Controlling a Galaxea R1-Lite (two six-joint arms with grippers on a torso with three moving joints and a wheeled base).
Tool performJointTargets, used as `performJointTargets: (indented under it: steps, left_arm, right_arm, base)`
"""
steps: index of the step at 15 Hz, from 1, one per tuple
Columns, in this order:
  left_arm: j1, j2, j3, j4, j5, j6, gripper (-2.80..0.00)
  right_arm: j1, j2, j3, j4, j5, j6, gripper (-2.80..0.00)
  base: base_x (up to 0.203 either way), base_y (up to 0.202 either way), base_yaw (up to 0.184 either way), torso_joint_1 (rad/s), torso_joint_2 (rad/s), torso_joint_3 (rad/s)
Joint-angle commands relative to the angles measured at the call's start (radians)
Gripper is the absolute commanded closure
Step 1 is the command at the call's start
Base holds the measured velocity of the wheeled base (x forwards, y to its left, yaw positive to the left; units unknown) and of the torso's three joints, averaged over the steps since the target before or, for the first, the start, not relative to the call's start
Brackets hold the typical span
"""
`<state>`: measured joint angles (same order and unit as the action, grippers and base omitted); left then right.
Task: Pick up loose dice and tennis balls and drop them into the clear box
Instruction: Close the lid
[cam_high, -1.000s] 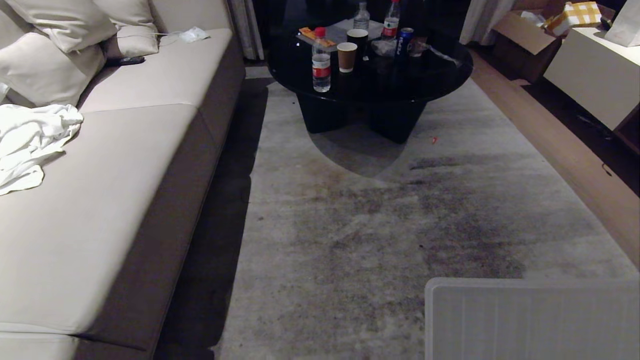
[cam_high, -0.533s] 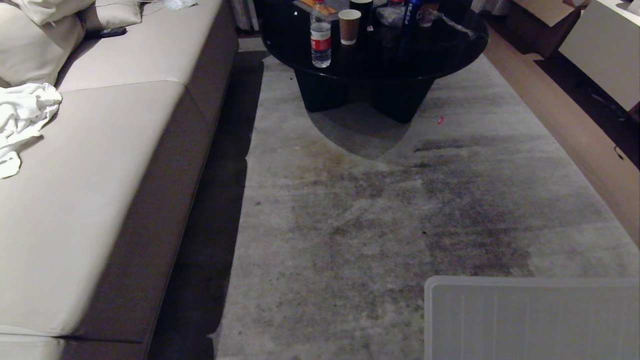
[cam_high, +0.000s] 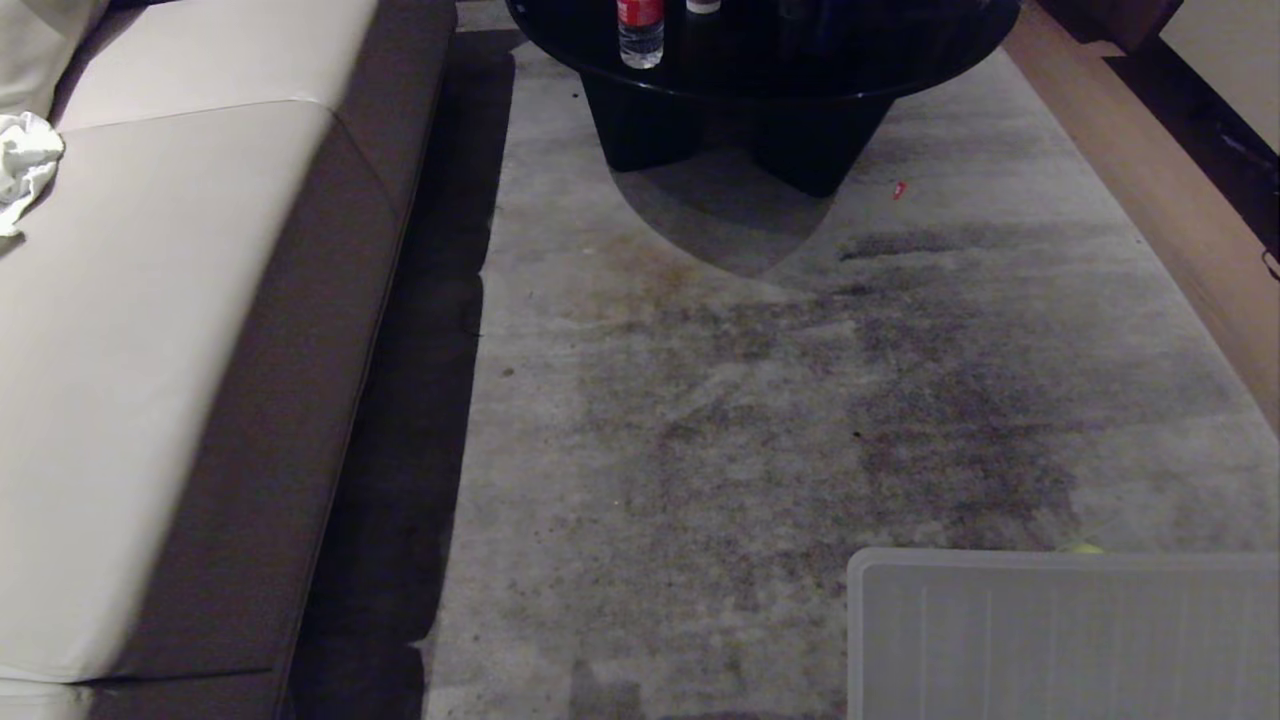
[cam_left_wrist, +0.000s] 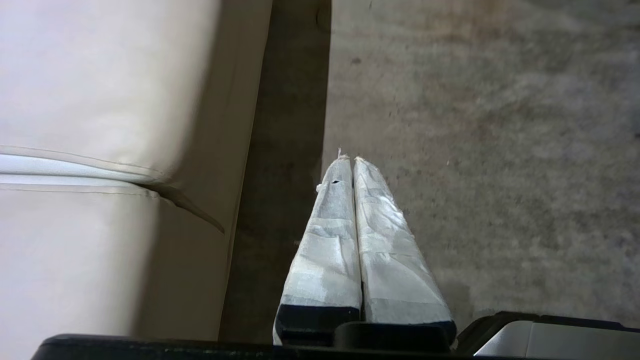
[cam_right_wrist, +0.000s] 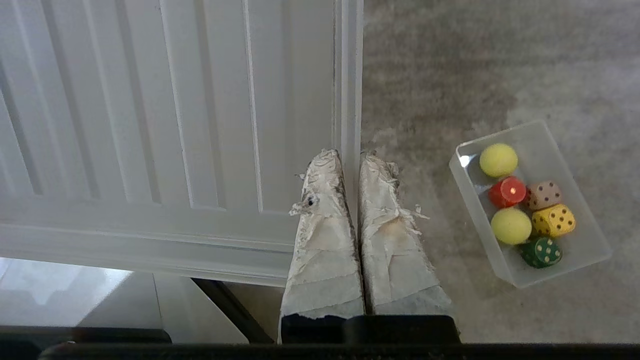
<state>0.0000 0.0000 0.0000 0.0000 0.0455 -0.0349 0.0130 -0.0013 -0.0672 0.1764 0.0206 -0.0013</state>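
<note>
1. Head view: a stained grey rug (cam_high: 760, 400) fills the middle, with a beige sofa (cam_high: 170, 350) along the robot's left and a round black table (cam_high: 760, 60) at the far end carrying a water bottle (cam_high: 640, 30). A whitish ribbed lid (cam_high: 1060, 635) lies at the near right, with a sliver of yellow-green just past its far edge; that looks like a ball in the clear box. Neither arm shows here, and no loose die or ball lies on the visible rug.

2. Left wrist view: the left gripper (cam_left_wrist: 348, 160) hangs above the rug beside the dark strip along the sofa base, its taped fingers pressed together and holding nothing.

3. Right wrist view: the right gripper (cam_right_wrist: 350, 155) is likewise closed and empty, hanging over the lid's edge. Close beside the lid on the rug sits the clear box (cam_right_wrist: 595, 250), holding two tennis balls (cam_right_wrist: 498, 160), a red die (cam_right_wrist: 507, 191), a tan die (cam_right_wrist: 544, 195), a yellow die (cam_right_wrist: 553, 220) and a green die (cam_right_wrist: 541, 252).

4. Judgement: the named pieces all appear to be in the box, so the collecting looks done or nearly so.

5. Risks: the box is mostly hidden behind the lid in the head view, so a base move could nudge or tip it. The closed fingers hang low near the lid and could snag its rim if the torso bends further. A stray piece under the sofa or table could go unnoticed.
</note>
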Motion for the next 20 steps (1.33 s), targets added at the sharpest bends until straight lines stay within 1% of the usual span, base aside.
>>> performJointTargets:
  steps: [1, 20]
  left_arm:
    - [0.0, 0.002, 0.002, 0.0, 0.0, 0.0, 0.0]
    - [0.0, 0.002, 0.002, 0.0, -0.001, 0.004, 0.0]
  right_arm:
    - [0.001, 0.001, 0.0, 0.001, 0.001, 0.0, 0.0]
    - [0.001, 0.001, 0.0, 0.002, 0.0, -0.002, 0.0]
  base:
    - [0.0, 0.0, 0.0, 0.002, 0.0, -0.197]
    - [0.0, 0.0, 0.0, 0.002, 0.0, -0.197]
